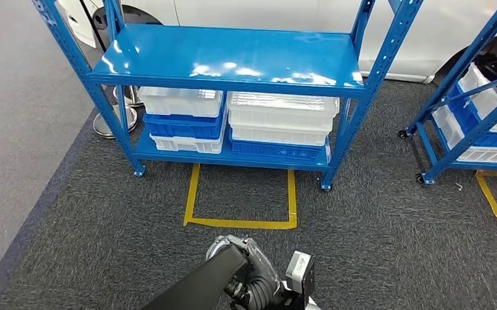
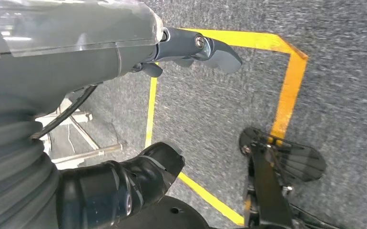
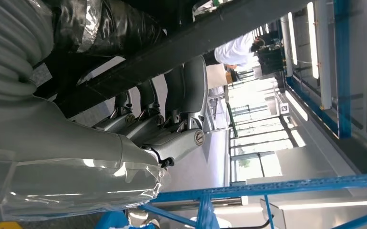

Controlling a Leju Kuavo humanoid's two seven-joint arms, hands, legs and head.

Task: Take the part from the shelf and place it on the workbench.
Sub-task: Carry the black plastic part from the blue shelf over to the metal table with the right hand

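Blue steel shelf (image 1: 233,61) with stacked white and blue plastic bins (image 1: 283,123), right hand (image 3: 172,129) gripping long black part (image 3: 181,40), left hand (image 2: 191,50) empty, fingers apart.

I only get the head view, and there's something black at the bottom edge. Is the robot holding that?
Observer: Yes. In the right wrist view, the right robot hand has its fingers curled around a long black part.
Operator: What about its other hand?
Observer: The left wrist view shows the left robot hand holding nothing. Its thumb and fingers are apart, above grey carpet and yellow tape.
Operator: Is anyone around?
Observer: In the right wrist view, a person in a white top stands far off in the background.
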